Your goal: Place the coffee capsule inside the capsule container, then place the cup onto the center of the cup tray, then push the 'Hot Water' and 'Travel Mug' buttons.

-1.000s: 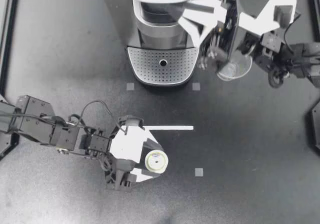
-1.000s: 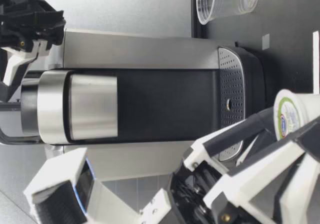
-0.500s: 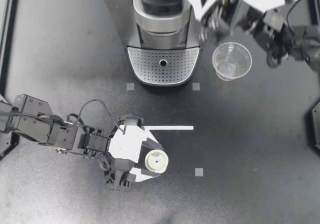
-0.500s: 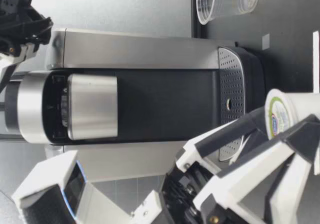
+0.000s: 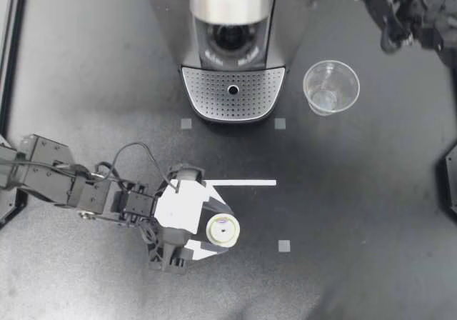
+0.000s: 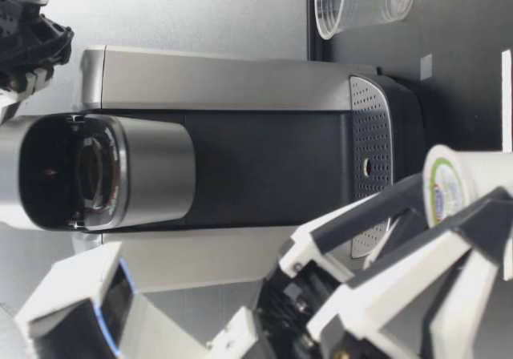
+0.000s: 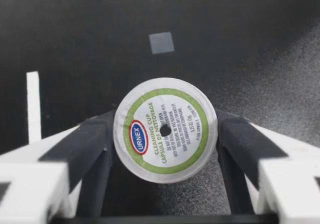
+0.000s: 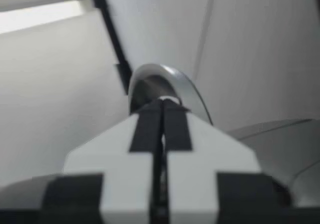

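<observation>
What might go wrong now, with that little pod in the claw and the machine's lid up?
The left gripper pinches the white foil-topped coffee capsule only by its sides. It might slip or tilt on the way to the open capsule chamber of the silver coffee machine and jam there. The clear plastic cup stands loose beside the machine, so a careless sweep could tip it.

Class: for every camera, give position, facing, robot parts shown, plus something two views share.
Top: overhead, looking down on coffee machine, cup, left gripper, right arm.
Low: table height, facing the machine's front; left gripper close by.
Left wrist: on left arm, looking along fingers clamping the capsule.
Right wrist: along shut right gripper toward a curved silver part.
Shared: capsule in top, low, left wrist.
</observation>
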Motion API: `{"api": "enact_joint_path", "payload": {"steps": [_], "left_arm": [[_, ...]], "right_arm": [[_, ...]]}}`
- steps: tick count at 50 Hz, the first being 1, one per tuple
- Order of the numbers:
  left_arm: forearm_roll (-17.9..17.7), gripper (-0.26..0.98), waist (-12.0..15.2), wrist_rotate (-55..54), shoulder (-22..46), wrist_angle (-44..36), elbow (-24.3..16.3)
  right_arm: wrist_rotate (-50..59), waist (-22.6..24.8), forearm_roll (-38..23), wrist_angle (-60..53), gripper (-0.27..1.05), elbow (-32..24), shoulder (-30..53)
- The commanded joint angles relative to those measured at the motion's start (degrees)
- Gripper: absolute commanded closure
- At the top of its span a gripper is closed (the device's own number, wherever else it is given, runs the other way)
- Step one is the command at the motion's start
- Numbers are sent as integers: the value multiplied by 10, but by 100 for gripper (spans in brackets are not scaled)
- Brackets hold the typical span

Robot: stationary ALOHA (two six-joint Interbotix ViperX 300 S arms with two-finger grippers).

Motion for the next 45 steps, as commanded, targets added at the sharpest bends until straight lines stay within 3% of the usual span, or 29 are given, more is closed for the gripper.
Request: {"api": "enact_joint_path", "payload": {"steps": [1,19,35,41,45], "left_arm": [[1,22,4,1,-25,5,-11],[11,22,9,11,-60,25,-27],[47,22,58,156,-144,241,-147],[93,23,70,207,-166,294,-188],[142,23,76,219,-182,317,-207]], "right_arm": [[-1,-15,1,12,68,-27,-2],[12,-12,-29,25,68,-31,-24],[47,5,-70,99,68,61,-147],[46,5,-70,120,68,98,-199],[46,6,-70,134,68,118,-224]]}}
